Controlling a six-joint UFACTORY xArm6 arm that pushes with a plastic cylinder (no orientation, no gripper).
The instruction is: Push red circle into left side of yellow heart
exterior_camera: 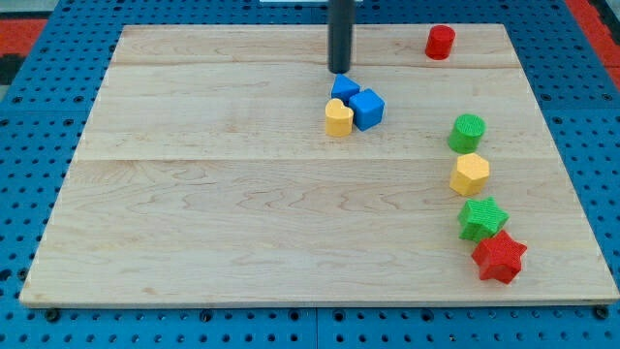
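The red circle [440, 42] stands near the view's top right of the wooden board [194, 213]. The yellow heart [338, 117] sits near the top middle, touching a blue cube [367, 109] on its right and a second blue block [344, 87] just above it. My tip [340, 71] is at the end of the dark rod, just above the blue block, well to the left of the red circle.
Down the view's right side stand a green circle [467, 132], a yellow hexagon [470, 174], a green star [482, 219] and a red star [500, 256]. A blue pegboard [29, 174] surrounds the board.
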